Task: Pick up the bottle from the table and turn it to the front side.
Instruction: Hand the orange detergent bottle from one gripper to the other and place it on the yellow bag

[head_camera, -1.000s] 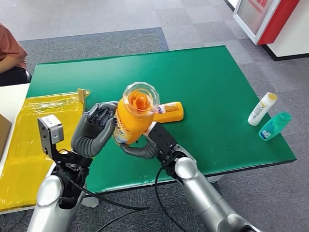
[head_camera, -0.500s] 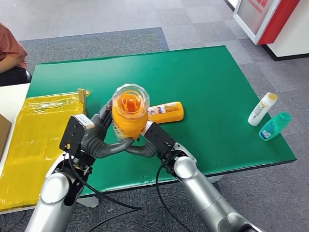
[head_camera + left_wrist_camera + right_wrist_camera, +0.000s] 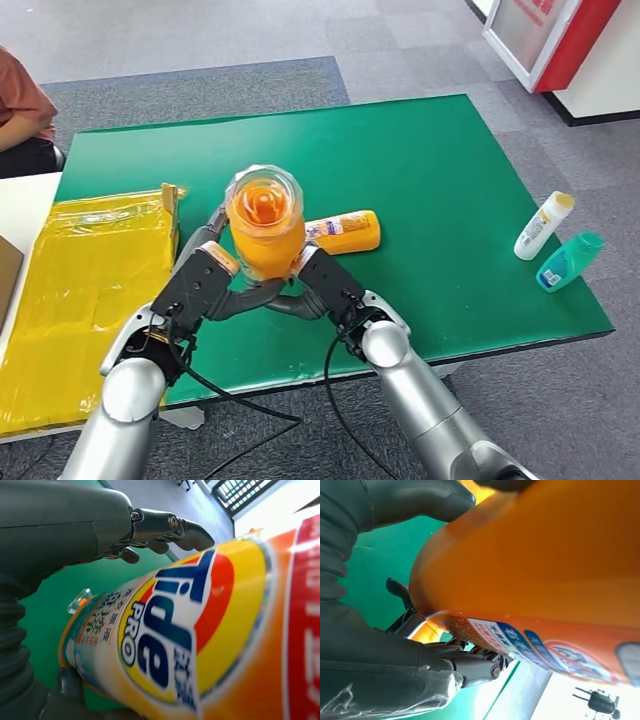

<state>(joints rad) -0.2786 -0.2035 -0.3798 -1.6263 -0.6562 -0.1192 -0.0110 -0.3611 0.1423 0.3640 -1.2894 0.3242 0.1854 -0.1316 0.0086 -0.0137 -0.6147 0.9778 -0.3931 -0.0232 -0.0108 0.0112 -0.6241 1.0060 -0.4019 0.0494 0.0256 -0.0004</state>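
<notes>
Orange and clear-capped, the Tide PRO detergent bottle (image 3: 266,235) stands upright above the green table (image 3: 423,170), clamped between my left hand (image 3: 198,288) and right hand (image 3: 323,285), fingers of both wrapped around its base. My left wrist view reads "Tide PRO" with Chinese characters beside it. Behind lies another orange bottle (image 3: 346,232).

Tide bottle (image 3: 196,630) in left hand (image 3: 56,535)

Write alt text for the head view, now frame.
Both robot hands, left hand and right hand, hold an upright orange detergent bottle with a clear cap above the green table. A flat orange bottle lies behind it.
</notes>
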